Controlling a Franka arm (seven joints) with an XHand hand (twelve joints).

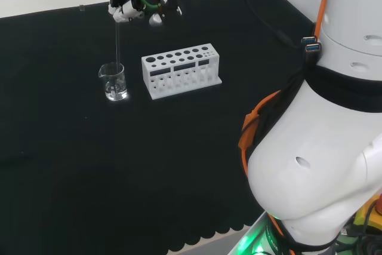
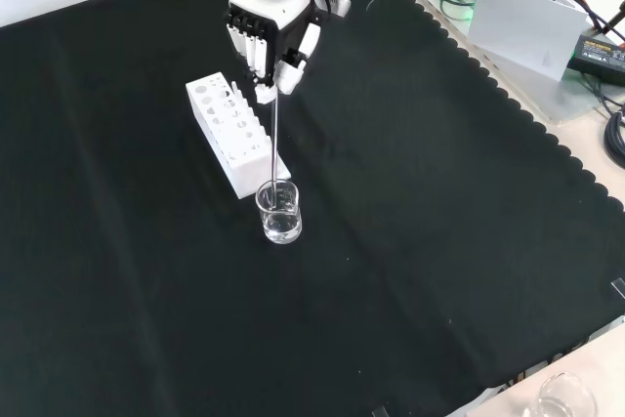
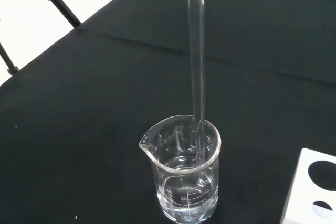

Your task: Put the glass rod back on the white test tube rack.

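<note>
The hand [image 2: 270,41] pinches the top of the glass rod [image 2: 276,139], which hangs upright with its lower end inside the beaker [image 2: 279,212]. The white test tube rack [image 2: 232,131] stands just beside the beaker, away from the counter's edges.

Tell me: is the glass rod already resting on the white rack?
No: the glass rod hangs from the hand into the beaker.

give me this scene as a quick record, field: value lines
hand: above the bench, fingers pinching the rod's top end
glass rod: near upright, lower end inside the beaker
beaker: clear, on the cloth beside the rack's end
white test tube rack: on the cloth, no rod on it
task state: rod not yet on rack
</note>
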